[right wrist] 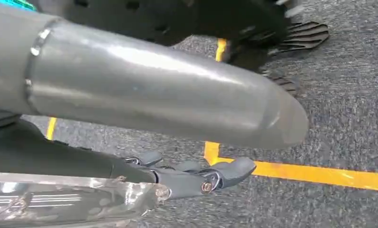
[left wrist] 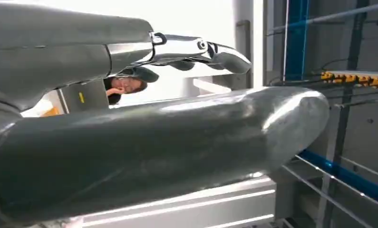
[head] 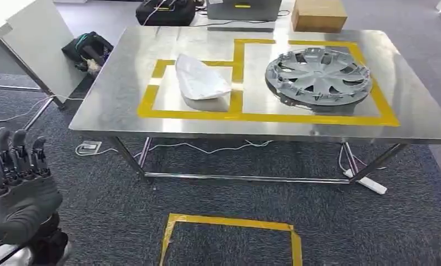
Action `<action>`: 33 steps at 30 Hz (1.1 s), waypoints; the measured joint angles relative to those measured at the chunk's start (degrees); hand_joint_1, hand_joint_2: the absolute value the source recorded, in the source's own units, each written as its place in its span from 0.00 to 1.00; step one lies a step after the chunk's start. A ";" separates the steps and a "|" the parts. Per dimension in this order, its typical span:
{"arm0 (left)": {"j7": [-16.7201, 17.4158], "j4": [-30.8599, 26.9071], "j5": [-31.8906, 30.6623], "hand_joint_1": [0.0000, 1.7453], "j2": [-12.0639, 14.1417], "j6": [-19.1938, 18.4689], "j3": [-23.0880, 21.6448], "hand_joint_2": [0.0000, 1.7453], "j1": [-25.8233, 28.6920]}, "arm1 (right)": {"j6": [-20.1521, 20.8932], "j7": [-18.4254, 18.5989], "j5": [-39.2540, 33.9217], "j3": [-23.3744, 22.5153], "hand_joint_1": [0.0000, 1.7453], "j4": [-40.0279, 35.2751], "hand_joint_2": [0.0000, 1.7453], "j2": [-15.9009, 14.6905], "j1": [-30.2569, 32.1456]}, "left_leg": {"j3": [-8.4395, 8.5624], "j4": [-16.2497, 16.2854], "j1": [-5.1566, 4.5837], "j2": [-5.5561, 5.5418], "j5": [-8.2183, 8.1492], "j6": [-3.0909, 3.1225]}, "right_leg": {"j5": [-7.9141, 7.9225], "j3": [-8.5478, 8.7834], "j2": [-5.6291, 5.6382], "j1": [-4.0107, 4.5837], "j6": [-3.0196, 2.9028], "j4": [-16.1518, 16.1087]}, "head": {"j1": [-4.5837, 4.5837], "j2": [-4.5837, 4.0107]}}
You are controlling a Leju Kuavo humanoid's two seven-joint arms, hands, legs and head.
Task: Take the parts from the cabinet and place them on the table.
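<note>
Steel table (head: 123,88) carries both parts — hubcap (head: 318,75) and white cover (head: 201,77) — inside yellow tape. Left hand (head: 18,183) raised, right hand (right wrist: 177,175) hanging; fingers loose, holding nothing.

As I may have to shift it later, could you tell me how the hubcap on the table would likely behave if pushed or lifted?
The hubcap looks like thin moulded plastic, so probably light for its size and slightly flexible. Lying flat on the smooth metal table, it would likely slide rather than roll. Its open spokes should offer finger holds.
</note>
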 joint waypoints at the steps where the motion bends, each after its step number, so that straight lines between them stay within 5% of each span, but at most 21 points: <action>1: 0.00 0.02 0.02 0.00 -0.11 -0.44 0.20 0.00 0.07 | 0.05 -0.33 0.20 0.11 0.00 -0.02 0.00 0.00 -0.02 | 0.00 -0.09 0.01 0.11 0.55 -0.30 | 0.29 -0.92 0.14 0.07 -0.23 0.66 | -0.20 0.00; 4: 0.00 0.02 0.17 0.00 -0.37 -1.14 0.48 0.00 0.29 | 0.15 -1.18 0.55 0.35 0.00 0.00 0.00 0.00 0.29 | -0.33 -0.18 0.10 0.06 1.51 -1.18 | 1.09 -2.02 0.01 -0.02 -1.54 0.55 | 0.08 0.02; 6: 0.00 0.02 0.17 0.00 -0.39 -1.12 0.88 0.00 0.66 | 0.29 -1.73 0.68 0.42 0.00 -0.02 0.00 -0.02 0.08 | -1.70 3.01 0.31 -0.04 -3.83 -2.07 | 2.25 -3.24 -0.29 -0.28 -2.50 0.57 | -0.27 0.00; 8: 0.00 0.02 0.15 0.00 -0.41 -1.10 1.20 0.00 0.77 | 0.35 -1.88 0.81 0.79 0.00 -0.02 0.00 -0.02 0.10 | -4.14 11.87 0.75 -0.04 -10.71 -2.70 | 3.58 -4.35 -0.37 -0.27 -2.77 0.66 | -0.37 0.02; 9: 0.00 0.02 0.15 0.00 -0.41 -1.10 1.44 0.00 0.90 | 0.44 -1.86 0.94 0.92 0.00 -0.02 0.00 -0.02 0.15 | -4.96 15.80 0.91 -0.04 -12.06 -2.89 | 4.16 -5.15 -0.38 -0.26 -2.73 0.73 | -0.40 0.00; 11: 0.00 0.02 0.15 0.00 -0.41 -1.10 1.97 0.00 1.12 | 0.50 -1.67 1.14 1.23 0.00 -0.02 0.00 -0.02 0.20 | -3.82 17.42 1.08 -0.04 -10.23 -3.07 | 5.19 -6.68 -0.42 -0.30 -2.52 0.89 | -0.40 0.00; 13: 0.00 0.02 0.11 0.00 -0.39 -1.10 2.01 0.00 1.12 | 0.55 -1.53 1.18 1.29 0.00 -0.02 0.00 -0.02 0.21 | 1.72 10.00 1.19 -0.03 -6.23 -2.95 | 5.98 -8.01 -0.43 -0.42 -2.03 1.27 | -0.37 0.02; 15: 0.00 0.00 -0.05 0.00 -0.41 -1.10 2.03 0.00 1.05 | 0.66 -1.51 1.20 1.36 0.00 -0.02 0.00 -0.02 0.18 | 8.73 0.19 1.22 -0.10 -6.55 -2.82 | 6.54 -8.82 -0.36 -0.13 -1.36 1.77 | -0.46 0.00; 19: 0.00 -0.11 -0.20 0.00 -0.41 -1.10 2.14 0.00 1.23 | 0.66 -1.49 1.20 1.42 0.00 -0.02 0.00 -0.02 0.37 | 7.73 -1.00 0.80 -0.18 -6.04 -0.75 | 8.43 -9.62 -0.36 -0.34 0.19 1.65 | -0.35 0.00; 21: 0.00 -0.11 -0.33 0.00 -0.52 -1.05 2.17 0.00 1.22 | 0.64 -1.47 1.23 1.47 0.00 -0.02 0.00 -0.05 0.49 | 6.84 -1.07 1.00 0.01 -5.15 0.40 | 4.31 -11.35 -0.38 -0.41 0.52 4.72 | -0.09 0.00; 23: 0.00 -0.11 -0.35 0.00 -0.57 -0.97 2.19 0.00 1.26 | 0.63 -1.64 1.31 1.58 0.00 0.02 0.00 0.02 0.50 | 5.43 -1.02 0.87 0.05 -4.01 0.82 | -2.34 -13.69 -0.36 -0.42 0.76 13.42 | 0.09 0.00; 24: 0.00 -0.11 -0.35 0.00 -0.57 -0.90 2.19 0.00 1.37 | 0.59 -1.82 1.34 1.66 0.00 0.02 0.00 0.06 0.46 | 4.62 -0.99 0.76 0.05 -3.41 0.87 | -4.33 -14.62 -0.37 -0.42 0.82 17.60 | 0.02 0.00; 25: 0.00 -0.11 -0.35 0.00 -0.57 -0.90 2.19 0.00 1.43 | 0.37 -1.91 1.38 1.69 0.00 0.02 0.00 0.06 0.45 | 3.81 -0.95 0.68 0.06 -2.82 0.87 | -4.47 -14.73 -0.36 -0.41 0.81 20.03 | 0.04 0.00; 27: 0.00 -0.11 -0.41 0.00 -0.55 -0.79 2.19 0.00 1.50 | 0.22 -1.99 1.55 1.71 0.00 0.02 0.00 0.06 0.46 | 2.40 -0.87 0.63 0.05 -1.81 0.70 | -0.73 -11.88 -0.36 -0.35 0.61 18.12 | 0.06 0.00; 29: 0.00 -0.11 -0.53 0.00 -0.55 -0.53 2.21 0.00 1.53 | 0.22 -2.06 1.66 1.75 0.00 0.02 0.00 0.06 0.29 | 1.10 -0.70 0.63 -0.03 -0.88 0.25 | 2.84 -5.17 -0.38 -0.33 0.17 9.07 | 0.06 0.00; 31: 0.00 -0.13 -0.53 0.00 -0.55 -0.25 2.27 0.00 1.55 | 0.11 -2.10 1.71 1.82 0.00 0.02 0.00 0.06 0.00 | 0.39 -0.06 0.30 -0.02 -0.29 -0.37 | -0.23 0.70 -0.36 -0.13 -0.01 0.26 | 0.08 0.00; 33: 0.00 -0.13 -0.59 0.00 -0.55 -0.07 2.36 0.00 1.60 | -0.11 -2.04 1.71 1.84 0.00 0.02 0.00 0.06 0.01 | 0.23 -0.03 0.42 0.09 0.44 -0.99 | -0.55 -0.73 -0.20 0.02 -0.78 0.51 | -0.03 0.00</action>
